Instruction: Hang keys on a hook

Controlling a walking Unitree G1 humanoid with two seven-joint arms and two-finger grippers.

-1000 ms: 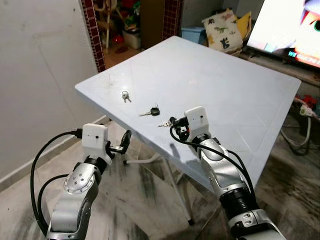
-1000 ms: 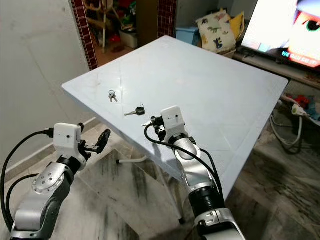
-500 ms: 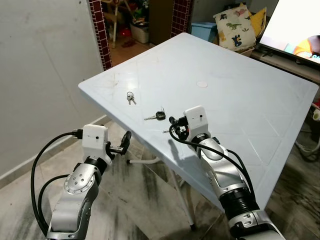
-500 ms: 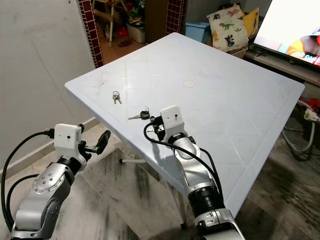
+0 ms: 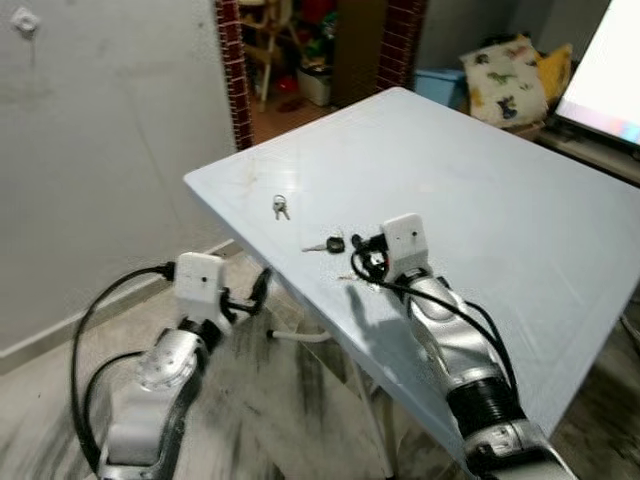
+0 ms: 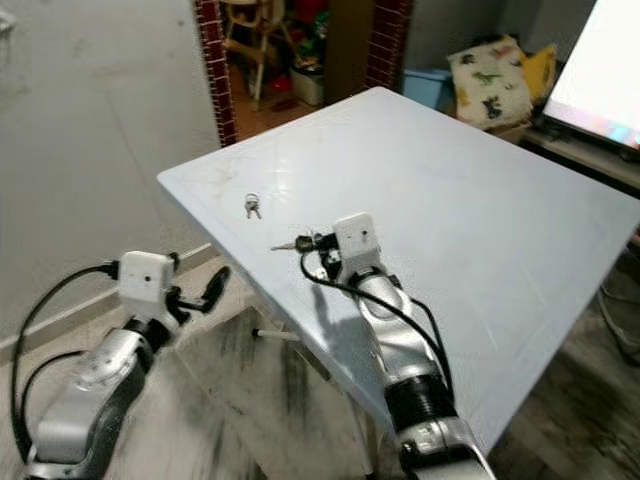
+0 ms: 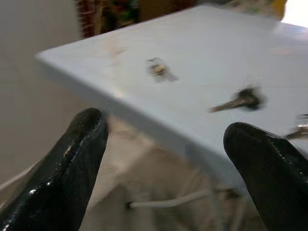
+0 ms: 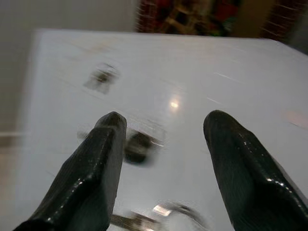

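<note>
Right tool [image 8: 161,159] hovers high over the pale blue square plastic desk [image 5: 520,220] at frame centre, fingers spread, with the black-headed key [image 5: 327,244] just ahead of its tips; best to settle the blurred view, centre that key between the fingers, then descend flat before closing. Left tool [image 7: 173,159], also spread and empty, hangs just beyond the desk's near-left edge. Count: three key items on the desk, namely one small silver key bunch [image 5: 280,207] toward upper left, the black-headed key, and a third small silver key [image 8: 139,221] nearest the right tool.
</note>
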